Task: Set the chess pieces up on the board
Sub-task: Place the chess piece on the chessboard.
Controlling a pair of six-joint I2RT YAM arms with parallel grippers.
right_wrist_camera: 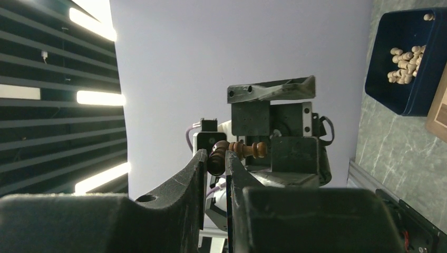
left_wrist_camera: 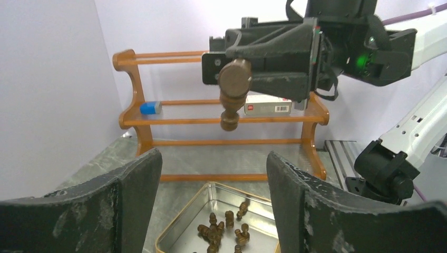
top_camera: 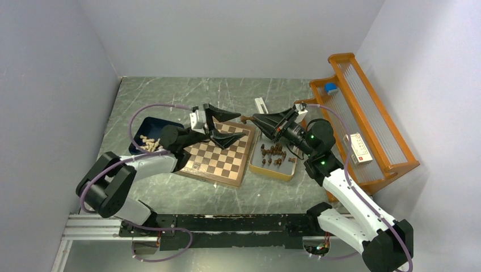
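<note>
Right gripper [top_camera: 250, 119]: at centre of the top view, was clamped on one dark chess piece [top_camera: 244, 118], held in the air just off the upper right corner of the board [top_camera: 218, 156].
Left gripper [top_camera: 228, 127]: was spread wide, empty, over the board's upper edge.
Other dark chessmen [top_camera: 273, 152]: lay loose in the yellow-rimmed tray [top_camera: 271, 172], right of the board.

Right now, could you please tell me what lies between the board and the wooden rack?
The yellow-rimmed tray holding loose dark chess pieces lies between the board and the rack, partly beneath the right arm; the top external view shows it.
</note>
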